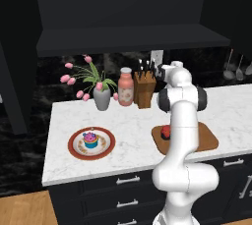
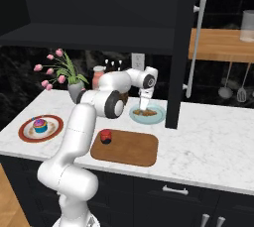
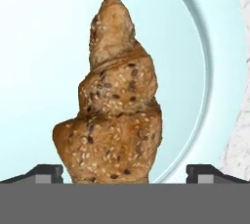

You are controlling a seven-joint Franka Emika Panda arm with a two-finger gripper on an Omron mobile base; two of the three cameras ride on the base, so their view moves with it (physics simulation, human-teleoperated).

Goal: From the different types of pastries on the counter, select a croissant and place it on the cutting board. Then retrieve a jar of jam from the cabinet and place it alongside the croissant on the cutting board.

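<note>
**Golden croissant bracketed by open fingers**

Golden-brown and seeded, the croissant [image 3: 114,105] lay on the light blue plate [image 3: 39,47], with the gripper [image 3: 125,171] hanging straight above it, jaws spread wide and one fingertip to each side, holding nothing. That straddle looked chosen to pinch the pastry across its width. The jar of jam [image 2: 105,136] already stood on the cutting board [image 2: 134,149]. No label or writing could be read anywhere.

croissant [image 3: 114,105]: golden-brown, seeded, lying flat on a light blue plate, not on the board yet
jam jar [image 2: 105,136]: tiny, dark red, upright on the board's left end
cutting board [image 2: 134,149]: brown wood, flat on the white counter [image 2: 218,141]
cupcake [image 1: 90,140]: blue wrapper, pink frosting, on a red-rimmed plate
</note>
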